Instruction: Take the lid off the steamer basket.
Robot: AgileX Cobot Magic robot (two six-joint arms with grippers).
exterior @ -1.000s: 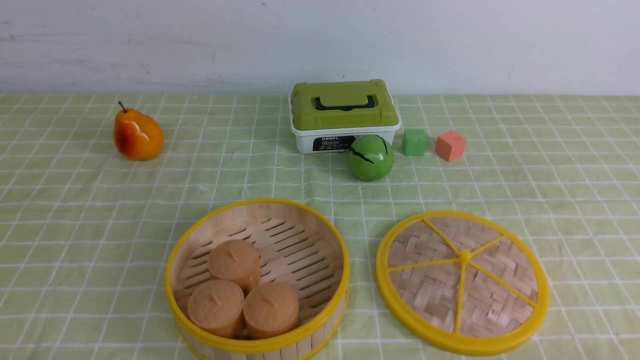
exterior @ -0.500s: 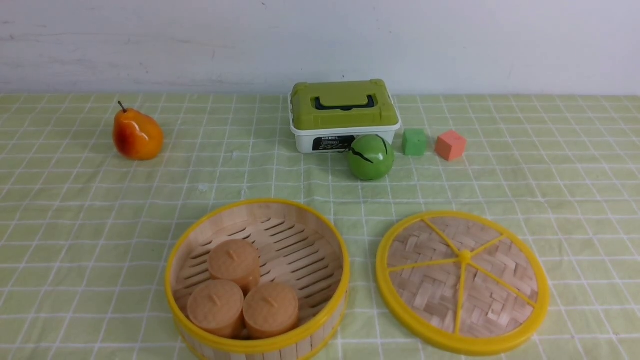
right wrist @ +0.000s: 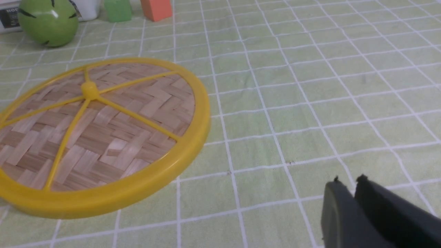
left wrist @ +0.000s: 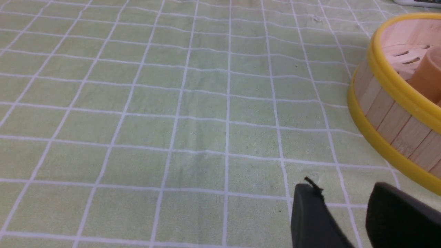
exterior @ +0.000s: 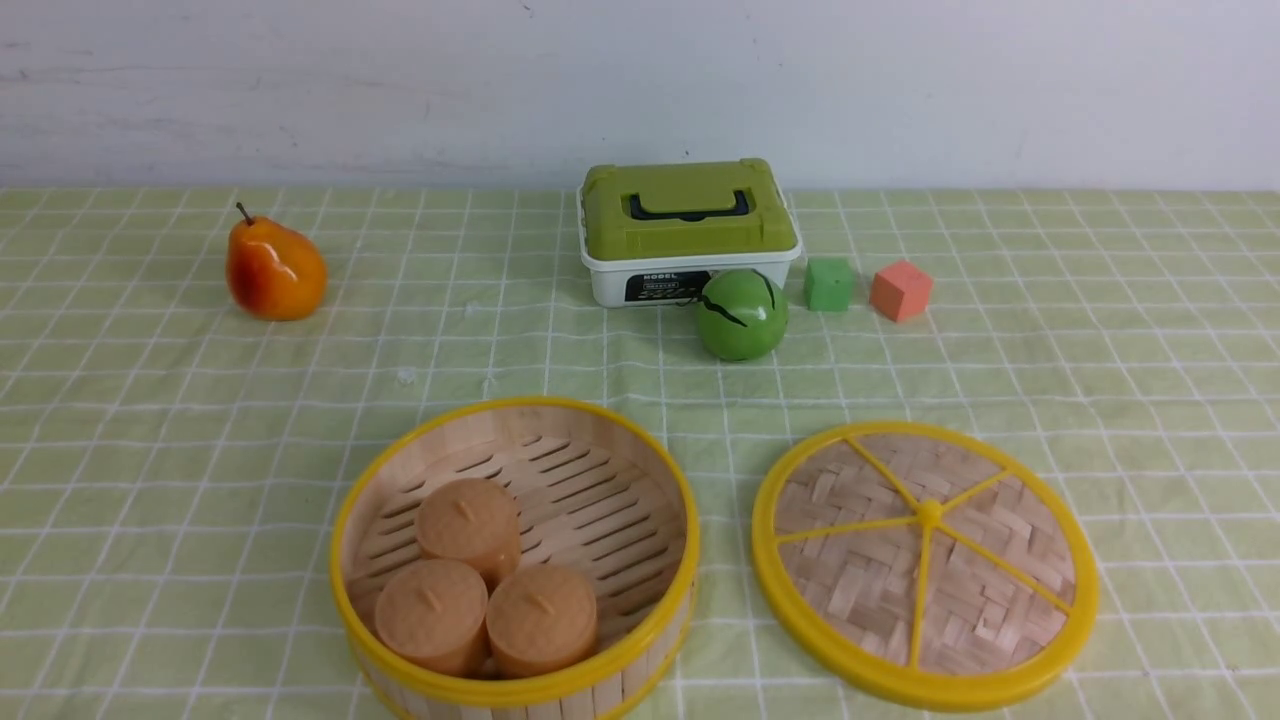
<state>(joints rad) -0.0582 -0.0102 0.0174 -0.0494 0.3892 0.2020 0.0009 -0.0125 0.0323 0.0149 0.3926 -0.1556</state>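
Observation:
The steamer basket (exterior: 640, 470) stands open at the near middle of the table, with three tan cylinders (exterior: 470, 520) inside. It also shows in the left wrist view (left wrist: 386, 113). The lid (exterior: 925, 560) lies flat on the cloth to the basket's right, apart from it; it also shows in the right wrist view (right wrist: 96, 131). My left gripper (left wrist: 344, 193) is open and empty over bare cloth, to the basket's left. My right gripper (right wrist: 348, 181) is shut and empty, over the cloth to the lid's right. Neither gripper shows in the front view.
A white box with an olive-green lid (exterior: 688, 228) stands at the back middle. A green ball (exterior: 742, 314), a green cube (exterior: 829, 284) and an orange cube (exterior: 900, 290) sit near it. A pear (exterior: 274, 268) stands at the back left.

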